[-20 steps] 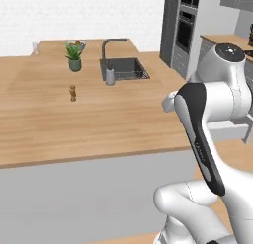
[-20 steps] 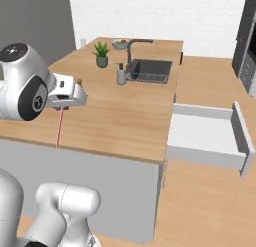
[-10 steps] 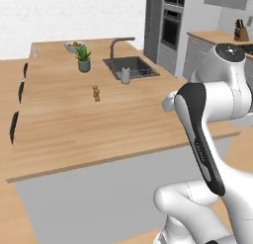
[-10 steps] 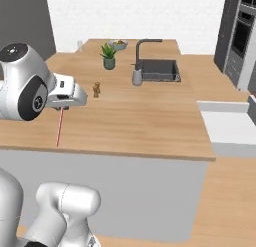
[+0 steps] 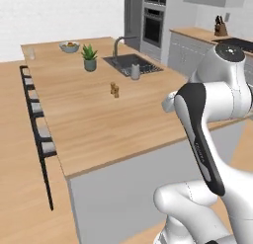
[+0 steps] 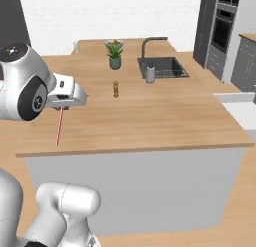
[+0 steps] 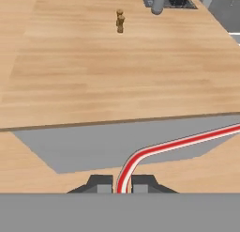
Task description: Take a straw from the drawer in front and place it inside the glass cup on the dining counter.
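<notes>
Beside dining counter point(image 6: 150, 116), hand point(image 7: 122, 184) pinching straw point(image 7: 178, 144)

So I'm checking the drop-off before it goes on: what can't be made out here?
- Glass cup: left base view, too small to see its inside.
- Straw: hand view, far end cut by the right edge.
- Drawer: right base view, cut by the right edge.
- Gripper: fingertip contact hidden at the bottom.

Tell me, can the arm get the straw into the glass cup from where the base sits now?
Probably not yet. The pincer grips the straw at the near edge of the dining counter, while the glass cup stands at its far corner, to the left of the fruit bowl.
</notes>
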